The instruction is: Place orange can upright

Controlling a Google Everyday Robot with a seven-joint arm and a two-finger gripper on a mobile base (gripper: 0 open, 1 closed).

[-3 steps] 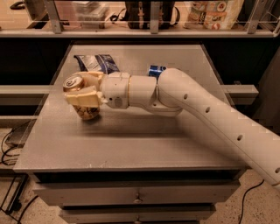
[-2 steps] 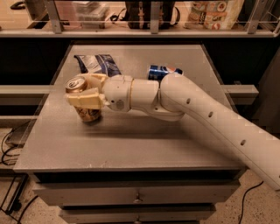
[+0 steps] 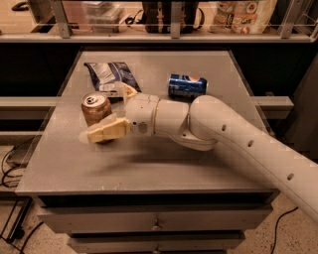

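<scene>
The orange can (image 3: 95, 107) stands upright on the grey table (image 3: 149, 166), left of centre, its silver top with the tab facing up. My gripper (image 3: 106, 113) is at the can, open. The near finger (image 3: 105, 131) lies across the front of the can's base. The far finger (image 3: 127, 91) sticks up behind and to the right of the can, apart from it. The white arm reaches in from the lower right.
A blue Pepsi can (image 3: 187, 85) lies on its side at the back right of the table. A blue and white snack bag (image 3: 109, 74) lies flat behind the orange can. A shelf with packages (image 3: 243, 12) runs behind the table.
The fingers were shut on the orange can; now they have spread apart and the can stands by itself on the table. The wrist has shifted slightly right.
</scene>
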